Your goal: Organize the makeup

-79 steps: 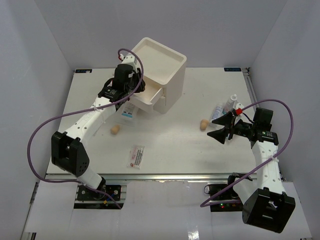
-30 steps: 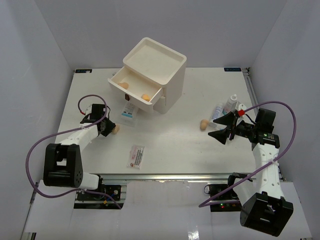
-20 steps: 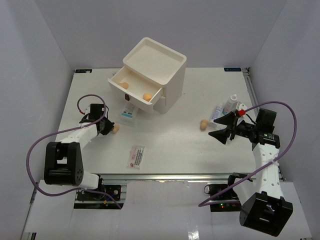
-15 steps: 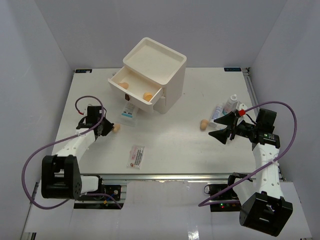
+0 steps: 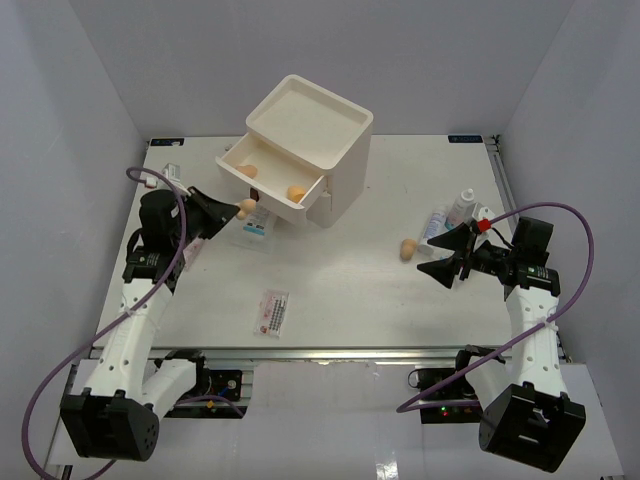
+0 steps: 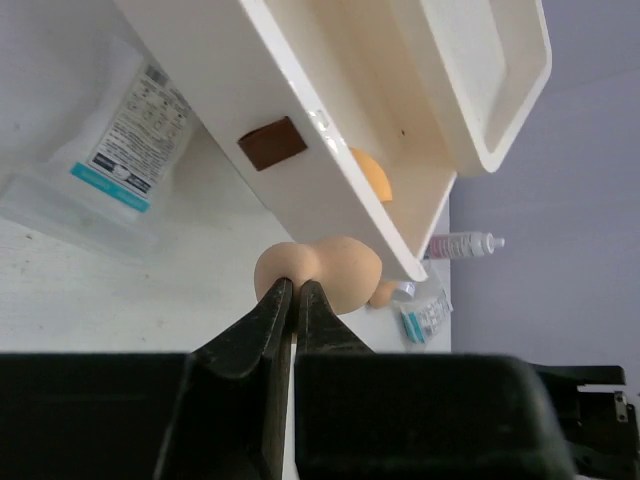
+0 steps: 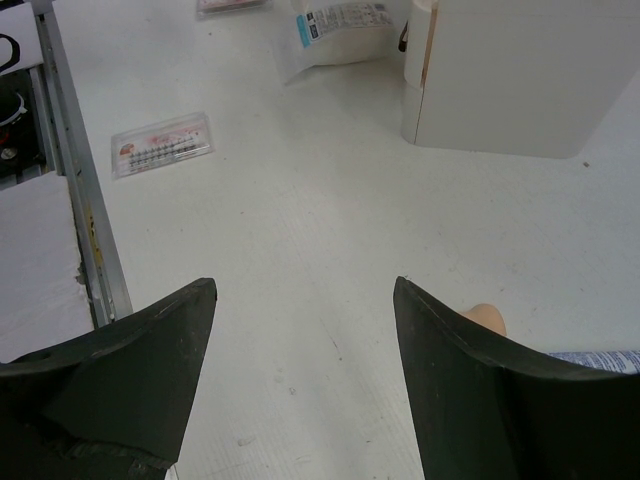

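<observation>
My left gripper is shut on a tan egg-shaped sponge and holds it in the air just left of the cream box's open top drawer. Two more sponges lie in that drawer. A fourth sponge lies on the table beside my right gripper, which is open and empty. A blue-print sachet lies under the drawer front, a pink-red sachet near the front edge. A white-blue tube and a small white bottle lie at the right.
The large cream box with an open tray top stands at the back middle. Another small sachet lies at the middle left. The table's metal front rail runs along the near edge; white walls enclose three sides.
My left gripper closed on the sponge that lay on the table at the left and lifted it up and right towards the open drawer. The right arm has not moved.
</observation>
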Controlling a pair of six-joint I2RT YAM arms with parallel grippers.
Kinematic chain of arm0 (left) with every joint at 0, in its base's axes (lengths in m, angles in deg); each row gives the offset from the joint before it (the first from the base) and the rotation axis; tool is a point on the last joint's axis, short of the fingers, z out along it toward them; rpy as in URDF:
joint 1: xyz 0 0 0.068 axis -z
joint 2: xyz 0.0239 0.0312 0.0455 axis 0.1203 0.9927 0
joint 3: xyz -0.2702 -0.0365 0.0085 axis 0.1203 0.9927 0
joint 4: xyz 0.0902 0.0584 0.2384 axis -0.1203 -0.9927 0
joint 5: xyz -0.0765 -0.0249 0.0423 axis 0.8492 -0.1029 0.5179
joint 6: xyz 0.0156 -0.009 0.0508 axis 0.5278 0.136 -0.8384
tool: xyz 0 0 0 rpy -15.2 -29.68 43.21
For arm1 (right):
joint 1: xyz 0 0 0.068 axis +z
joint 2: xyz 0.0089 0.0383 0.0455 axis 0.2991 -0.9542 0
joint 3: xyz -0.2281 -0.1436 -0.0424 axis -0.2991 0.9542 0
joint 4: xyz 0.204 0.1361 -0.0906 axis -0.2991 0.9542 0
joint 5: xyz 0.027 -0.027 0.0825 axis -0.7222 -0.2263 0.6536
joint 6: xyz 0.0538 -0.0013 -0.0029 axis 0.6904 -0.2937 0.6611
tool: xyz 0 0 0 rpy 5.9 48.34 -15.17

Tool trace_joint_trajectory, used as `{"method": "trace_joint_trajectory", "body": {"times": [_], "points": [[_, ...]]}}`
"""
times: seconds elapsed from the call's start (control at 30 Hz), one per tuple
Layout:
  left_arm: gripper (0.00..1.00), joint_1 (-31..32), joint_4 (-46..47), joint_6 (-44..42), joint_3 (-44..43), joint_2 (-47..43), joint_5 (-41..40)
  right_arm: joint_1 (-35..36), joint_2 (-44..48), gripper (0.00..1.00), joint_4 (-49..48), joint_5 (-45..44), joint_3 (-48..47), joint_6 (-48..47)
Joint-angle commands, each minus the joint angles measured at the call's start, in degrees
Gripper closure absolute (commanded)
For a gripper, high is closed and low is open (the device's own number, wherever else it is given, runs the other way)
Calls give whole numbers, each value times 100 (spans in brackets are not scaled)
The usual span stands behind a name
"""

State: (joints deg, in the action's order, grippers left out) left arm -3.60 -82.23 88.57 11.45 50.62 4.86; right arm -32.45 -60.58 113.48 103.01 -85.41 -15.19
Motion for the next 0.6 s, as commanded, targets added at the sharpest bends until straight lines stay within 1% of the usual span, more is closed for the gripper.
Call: {"method": "trace_joint_trajectory", "body": {"times": [0.0, 0.1, 0.13, 0.33, 0.47, 0.57], "points": [[100, 318, 139, -60, -1228, 541, 501, -34, -26, 22, -97, 126, 74, -12], [100, 503, 139, -145, -1918, 1125, 441, -34, -27, 22, -93, 108, 82, -19], [100, 583, 139, -185, -2041, 1414, 416, -34, -35, 22, -108, 108, 82, -27], [100, 706, 114, -342, -2732, 2358, 207, -60, -44, 22, -100, 91, 82, -27], [95, 731, 36, -478, -3050, 2833, 121, -60, -42, 22, -100, 92, 84, -27], [85, 729, -10, -589, -3191, 3086, 104, -60, -44, 22, -100, 94, 91, -30]]}}
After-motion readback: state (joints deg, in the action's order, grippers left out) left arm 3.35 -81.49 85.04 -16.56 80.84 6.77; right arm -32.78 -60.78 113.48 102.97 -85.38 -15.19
